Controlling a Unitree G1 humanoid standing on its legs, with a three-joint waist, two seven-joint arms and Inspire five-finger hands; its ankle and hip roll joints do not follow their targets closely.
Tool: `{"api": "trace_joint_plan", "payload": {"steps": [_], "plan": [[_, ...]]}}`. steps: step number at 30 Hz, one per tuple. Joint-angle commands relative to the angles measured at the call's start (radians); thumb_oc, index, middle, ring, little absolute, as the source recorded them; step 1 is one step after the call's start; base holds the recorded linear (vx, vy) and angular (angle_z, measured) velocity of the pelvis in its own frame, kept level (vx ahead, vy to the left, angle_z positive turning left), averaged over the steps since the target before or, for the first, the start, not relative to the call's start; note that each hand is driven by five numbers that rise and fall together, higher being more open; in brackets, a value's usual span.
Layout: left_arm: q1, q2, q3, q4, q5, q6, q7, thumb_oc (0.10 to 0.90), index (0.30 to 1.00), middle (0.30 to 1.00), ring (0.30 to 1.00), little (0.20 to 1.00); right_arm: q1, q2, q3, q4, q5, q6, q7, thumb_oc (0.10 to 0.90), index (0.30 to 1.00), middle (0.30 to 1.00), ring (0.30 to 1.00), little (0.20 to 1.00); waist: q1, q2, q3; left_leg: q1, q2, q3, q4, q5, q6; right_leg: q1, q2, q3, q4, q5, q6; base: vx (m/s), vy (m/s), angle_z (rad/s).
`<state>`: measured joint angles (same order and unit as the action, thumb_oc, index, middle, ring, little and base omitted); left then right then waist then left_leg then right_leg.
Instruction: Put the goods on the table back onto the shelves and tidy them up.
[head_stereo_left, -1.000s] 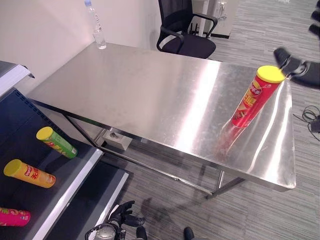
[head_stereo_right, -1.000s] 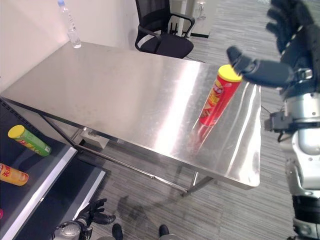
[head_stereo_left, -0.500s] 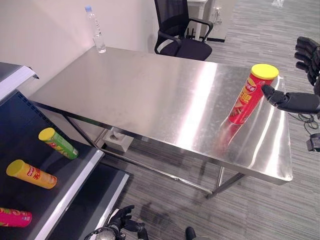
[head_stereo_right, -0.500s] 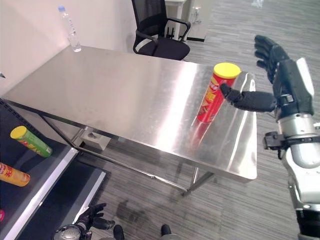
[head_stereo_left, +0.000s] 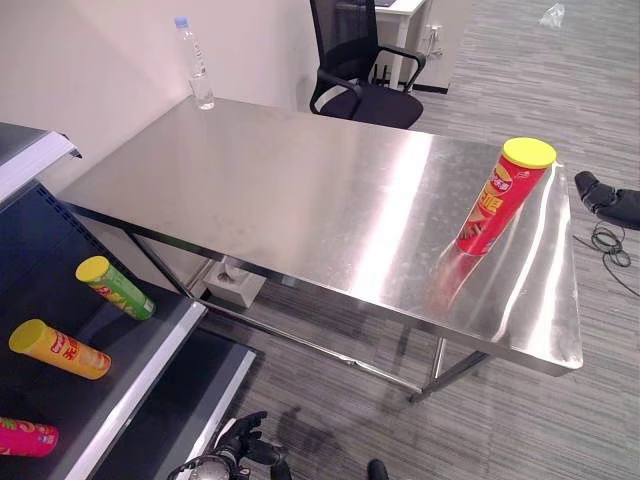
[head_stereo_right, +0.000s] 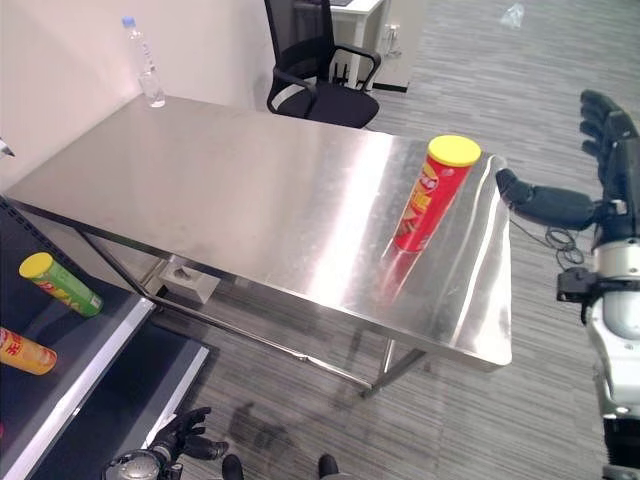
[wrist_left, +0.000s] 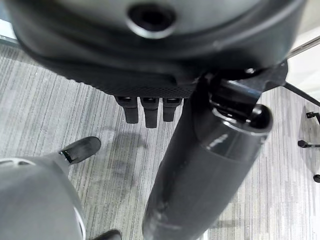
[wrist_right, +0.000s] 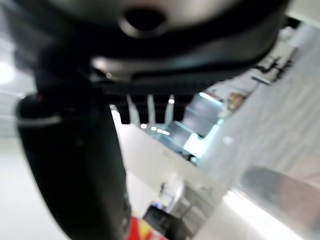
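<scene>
I see the right hand (head_stereo_right: 590, 170), fingers spread apart, near 1 upright red can (head_stereo_right: 430, 195) on the worktop (head_stereo_right: 250, 200); left hand (head_stereo_right: 185, 432) fingers relaxed.

You see the steel surface (head_stereo_left: 300, 200) with a red can (head_stereo_left: 505, 197), yellow-lidded, standing upright near its right end. Just past that edge, your right hand (head_stereo_left: 608, 198) shows at the view's right side, apart from the can. A water bottle (head_stereo_left: 196, 66) stands at the far left corner, and a black office chair (head_stereo_left: 362, 70) sits behind. On the shelf (head_stereo_left: 120, 375) at lower left stand a green can (head_stereo_left: 115, 288), an orange can (head_stereo_left: 58, 349) and a pink can (head_stereo_left: 25, 438). Your left hand (head_stereo_left: 243, 452) hangs low above the floor.
</scene>
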<state>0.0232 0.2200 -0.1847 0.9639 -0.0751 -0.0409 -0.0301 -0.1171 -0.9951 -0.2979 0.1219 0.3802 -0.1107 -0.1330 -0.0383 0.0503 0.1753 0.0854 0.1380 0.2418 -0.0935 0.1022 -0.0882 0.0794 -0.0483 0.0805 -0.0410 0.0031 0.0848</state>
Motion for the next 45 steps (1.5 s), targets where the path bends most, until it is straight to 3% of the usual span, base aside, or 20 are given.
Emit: {"api": "trace_joint_plan", "payload": {"steps": [1, 10, 23, 30, 45], "plan": [[-0.079, 0.070, -0.021, -0.009, 0.011, -0.041, 0.000, 0.800, 0.900, 0.900, 0.900, 0.900, -0.170, -0.031, -0.025, -0.027, 0.093, -0.076, 0.013, 0.800, 0.900, 0.900, 0.900, 0.900, 0.049, -0.074, -0.027, 0.066, 0.036, 0.034, 0.006, -0.121, -0.060, 0.001, -0.144, -0.118, 0.090, -0.181, 0.116, 0.00, 0.000, 0.00], [-0.075, 0.076, -0.020, -0.005, 0.002, -0.037, -0.008, 0.800, 0.900, 0.900, 0.900, 0.900, -0.214, -0.016, 0.001, -0.005, 0.196, -0.094, 0.041, 0.800, 0.900, 0.900, 0.900, 0.900, 0.061, -0.073, -0.023, 0.059, 0.035, 0.035, 0.006, -0.123, -0.061, -0.004, -0.150, -0.140, 0.103, -0.185, 0.120, 0.01, -0.009, 0.06], [-0.070, 0.080, -0.026, -0.010, -0.003, -0.034, -0.009, 0.800, 0.900, 0.900, 0.900, 0.900, -0.258, -0.025, 0.066, 0.037, 0.148, -0.066, 0.037, 0.800, 0.900, 0.900, 0.900, 0.900, 0.076, -0.068, -0.017, 0.058, 0.035, 0.028, 0.006, -0.121, -0.063, -0.005, -0.149, -0.160, 0.111, -0.188, 0.117, 0.01, -0.017, 0.02], [-0.068, 0.084, -0.027, -0.014, -0.008, -0.035, -0.011, 0.800, 0.900, 0.900, 0.900, 0.900, -0.304, -0.033, 0.119, 0.029, 0.187, -0.069, 0.072, 0.800, 0.900, 0.900, 0.900, 0.900, 0.088, -0.072, -0.015, 0.056, 0.039, 0.022, 0.006, -0.119, -0.065, 0.000, -0.144, -0.174, 0.112, -0.194, 0.114, 0.01, -0.023, 0.01], [-0.064, 0.083, -0.030, -0.017, -0.012, -0.032, -0.004, 0.800, 0.900, 0.900, 0.900, 0.900, -0.324, -0.049, 0.148, 0.063, 0.151, -0.047, 0.065, 0.800, 0.900, 0.900, 0.900, 0.900, 0.102, -0.079, -0.013, 0.061, 0.042, 0.007, 0.006, -0.119, -0.065, 0.019, -0.136, -0.192, 0.111, -0.202, 0.108, 0.00, -0.009, 0.02]]}}
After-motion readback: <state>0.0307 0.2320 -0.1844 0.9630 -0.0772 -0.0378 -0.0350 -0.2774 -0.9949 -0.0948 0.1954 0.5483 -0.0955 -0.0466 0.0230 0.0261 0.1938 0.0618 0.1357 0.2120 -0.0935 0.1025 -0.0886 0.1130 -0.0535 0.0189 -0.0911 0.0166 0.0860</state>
